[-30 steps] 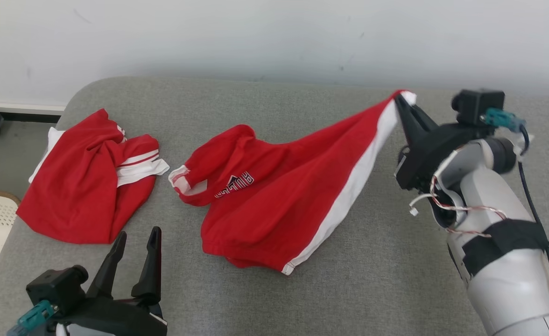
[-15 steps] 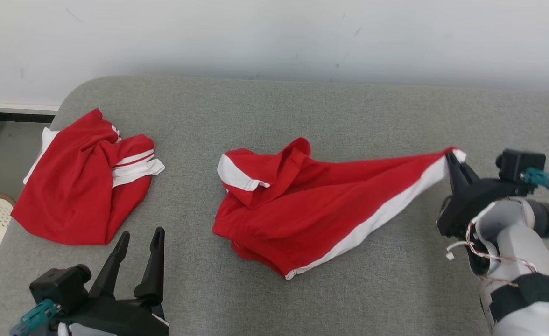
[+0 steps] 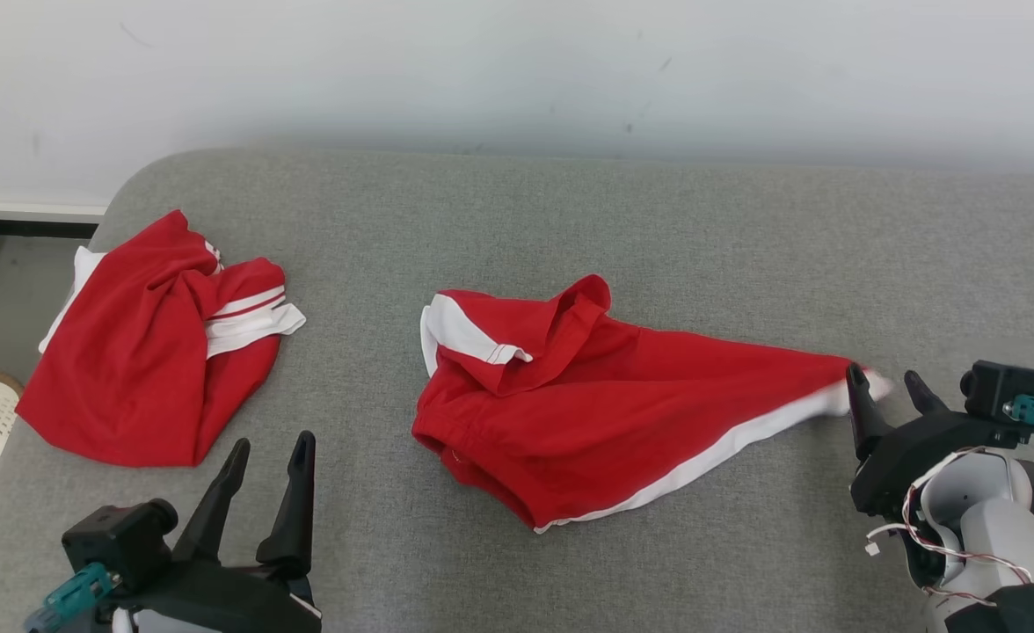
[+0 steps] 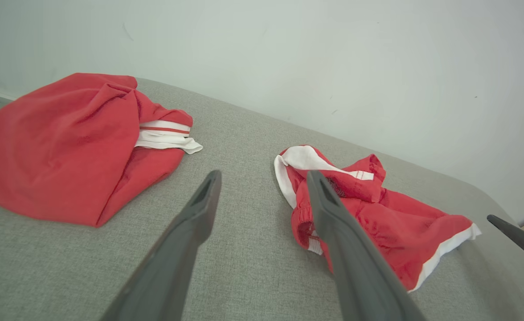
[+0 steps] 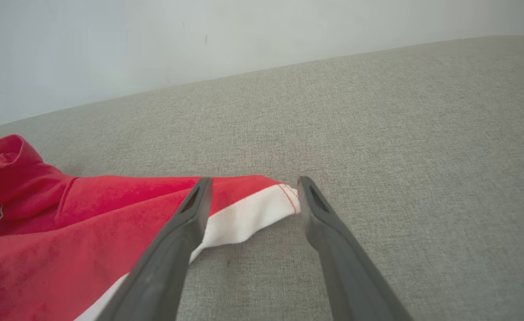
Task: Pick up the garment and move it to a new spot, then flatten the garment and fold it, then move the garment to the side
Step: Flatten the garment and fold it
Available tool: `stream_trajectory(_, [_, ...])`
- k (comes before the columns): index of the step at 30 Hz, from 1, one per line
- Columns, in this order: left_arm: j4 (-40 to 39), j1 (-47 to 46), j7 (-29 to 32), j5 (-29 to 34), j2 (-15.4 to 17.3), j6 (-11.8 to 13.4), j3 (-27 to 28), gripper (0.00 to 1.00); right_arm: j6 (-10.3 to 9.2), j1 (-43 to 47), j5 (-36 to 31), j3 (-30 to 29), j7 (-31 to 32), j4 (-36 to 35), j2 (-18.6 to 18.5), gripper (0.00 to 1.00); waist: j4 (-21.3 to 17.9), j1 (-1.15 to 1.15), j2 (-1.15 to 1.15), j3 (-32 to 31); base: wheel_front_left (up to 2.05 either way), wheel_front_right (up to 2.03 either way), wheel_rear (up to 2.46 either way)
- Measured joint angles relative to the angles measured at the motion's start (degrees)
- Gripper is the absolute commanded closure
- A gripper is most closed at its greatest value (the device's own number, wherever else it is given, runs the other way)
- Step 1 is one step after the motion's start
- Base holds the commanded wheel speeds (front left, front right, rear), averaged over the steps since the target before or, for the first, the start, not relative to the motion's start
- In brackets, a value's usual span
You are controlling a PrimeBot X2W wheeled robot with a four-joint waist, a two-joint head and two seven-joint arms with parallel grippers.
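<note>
Our garment (image 3: 605, 396) lies crumpled near the middle of the grey counter (image 3: 570, 211), drawn out to a point towards our right side. One end is doubled over itself, and a white band runs along the near edge. Our right tool (image 3: 880, 380) stands open, and the white corner (image 5: 262, 209) is still dropping to the counter between its fingers, not pinched by them. Our left tool (image 3: 273, 444) is open too. It holds nothing and hovers low at the near left, well apart from the cloth.

We judge the placing step nearly done, with the flattening not yet begun. The first risk is at that corner: if we draw the right tool away low or at a slant, a finger could catch the hem and drag the point back into a heap. The folded-over end is the second risk, because pulling at one layer could twist it tighter instead of spreading it. The cloth lies thin on a fabric cover, so a shallow pinch may slip off and a deep one may grab the cover as well. A second red garment (image 3: 148, 352) lies to the left, close to our left tool, and we could easily seize the wrong one.
</note>
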Motion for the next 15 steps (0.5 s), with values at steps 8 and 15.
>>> stream_trajectory(8, [-0.11, -0.12, -0.56, 0.41, 0.21, -0.3, -0.55, 0.0, 0.0, 2.03, 3.85, 0.71, -0.94, -3.09, -0.03, 0.0, -0.4, 0.0, 0.0, -0.4, 0.0, 0.0, 0.0])
stream_trajectory(15, [0.37, -0.19, -3.57, -0.25, -1.8, 0.65, 1.05, 0.0, 0.0, 4.56, 12.72, 3.64, -4.39, -9.22, 0.01, 0.0, -0.73, 0.0, -0.01, -0.59, 0.0, 0.0, 0.0])
